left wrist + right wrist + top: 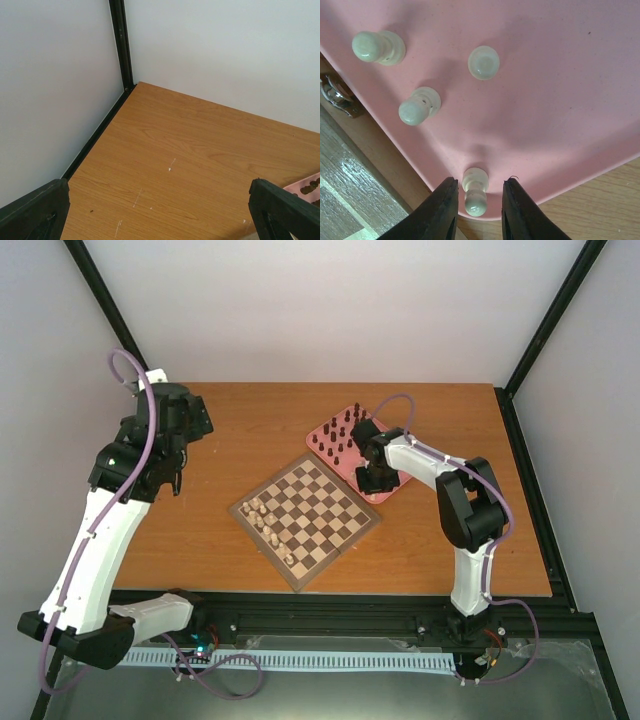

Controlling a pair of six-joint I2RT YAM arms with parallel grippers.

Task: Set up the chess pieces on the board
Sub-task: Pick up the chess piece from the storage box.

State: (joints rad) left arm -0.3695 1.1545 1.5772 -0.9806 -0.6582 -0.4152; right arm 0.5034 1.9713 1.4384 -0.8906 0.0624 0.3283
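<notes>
Reaching in from 5 o'clock, my right arm (455,490) folds at the elbow and points the right gripper (375,478) straight down at the near corner of the pink tray (322,430). On the wrist camera its fingers (442,212) straddle one cream piece (475,192). They are parted, with a sliver of pink showing on each side, so nothing is gripped. That piece stands right at the tray's rim. Bare table (220,430) lies just past it at 6 o'clock, and a corner of the board (320,510) with a metal clasp (335,95) sits close at 9 o'clock. Three more cream pieces (418,106) stand apart toward 11 and 12.

My left arm (100,530) is raised at 9 o'clock, with the left gripper (160,220) spread wide over open wood near the far-left corner, holding nothing. The board lies mid-table as a diamond, with cream chess pieces (265,518) along its left edge and dark ones (342,435) on the tray at 1 o'clock.
</notes>
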